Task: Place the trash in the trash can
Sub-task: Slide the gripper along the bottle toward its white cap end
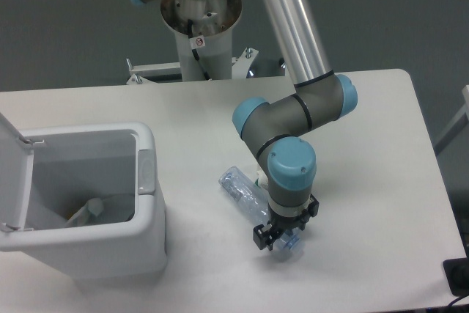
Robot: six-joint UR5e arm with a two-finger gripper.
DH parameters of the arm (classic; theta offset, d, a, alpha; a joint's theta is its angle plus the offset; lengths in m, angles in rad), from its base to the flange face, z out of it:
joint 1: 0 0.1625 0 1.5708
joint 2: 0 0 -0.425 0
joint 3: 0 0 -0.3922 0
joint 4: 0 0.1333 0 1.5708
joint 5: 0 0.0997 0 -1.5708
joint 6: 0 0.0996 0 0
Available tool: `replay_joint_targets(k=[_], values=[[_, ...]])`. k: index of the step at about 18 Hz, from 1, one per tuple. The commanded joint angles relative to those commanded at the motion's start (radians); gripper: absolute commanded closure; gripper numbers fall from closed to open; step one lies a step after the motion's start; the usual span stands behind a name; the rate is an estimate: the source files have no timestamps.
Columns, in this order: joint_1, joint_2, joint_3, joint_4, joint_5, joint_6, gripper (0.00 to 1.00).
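A crushed clear plastic bottle [240, 188], one piece of the trash, lies flat on the white table and slants toward the front right. My gripper [284, 238] points straight down over its lower end, with the black knuckles spread to either side of the bottle. The jaws look open, and the wrist hides the fingertips. At the left stands the trash can [146, 174], a white bin with its lid [11, 181] flipped up. A pale crumpled item [89, 210] rests inside it.
The arm's pedestal [198, 34] stands at the back behind the table. A small black object [458, 276] sits off the table's front right corner. The bin is roughly a bottle's length left of the bottle.
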Motion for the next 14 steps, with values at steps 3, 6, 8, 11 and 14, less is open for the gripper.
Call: replay_joint_targets(k=[3,6,8,11,14], values=[[-0.002,-0.002,-0.002,0.0,0.0,0.002,0.34],[-0.002,-0.002,-0.003,0.0,0.0,0.003,0.37],[-0.003,0.0,-0.003,0.0,0.0,0.006,0.42],[-0.003,0.002,-0.003,0.0,-0.002,0.009,0.42],[-0.003,0.038,0.012,0.0,-0.014,0.003,0.41]])
